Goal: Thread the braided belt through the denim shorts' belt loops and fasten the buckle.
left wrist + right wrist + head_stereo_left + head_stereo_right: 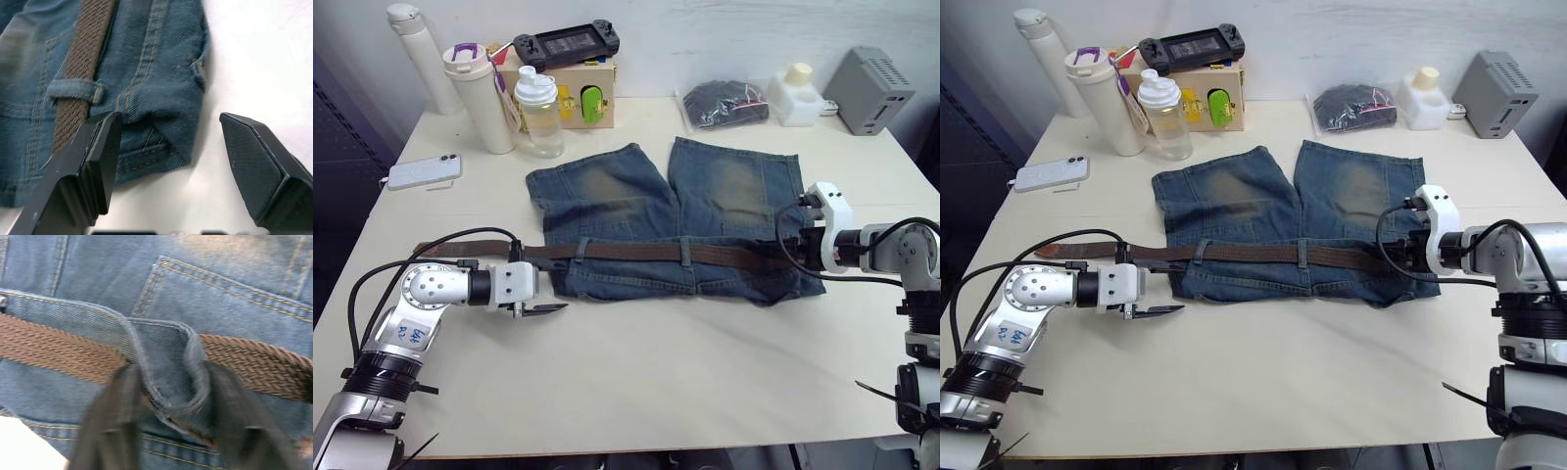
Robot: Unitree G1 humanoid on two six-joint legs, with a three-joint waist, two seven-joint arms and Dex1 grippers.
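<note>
Denim shorts [680, 220]: spread flat on the table [636, 382], about mid-width, waistband toward the near edge, legs pointing to the far edge; yellowish worn patch on each leg.
Braided belt [636, 252]: laid along the waistband, running left to right; threaded under at least two belt loops [582, 250] seen from the head views; the left one also seen over the strap in the left wrist view.
Belt, left end: extends off the shorts onto bare table toward the left edge, tan tab at the tip; passes behind the left arm.
Belt, right end: reaches the right side of the waistband at the right gripper; buckle not distinguishable.
Left gripper [544, 308]: low over the table just off the left corner of the waistband; jaws wide apart, nothing between them; one finger [100, 147] over the denim edge, the other over bare table.
Right gripper [171, 416]: at the right end of the waistband, pointing toward the shorts; fingers straddle a bunched fold of denim over the belt, pressed in on either side of the fold.
Far left corner: white flask, white tumbler [480, 98] with purple lid, clear shaker bottle [538, 113], wooden box with a black handheld console [566, 42] on top.
Left edge: white phone [424, 172], face down.
Far edge, right part: dark bundle in a clear bag [724, 103], small white bottle [795, 95], grey box [869, 88].
</note>
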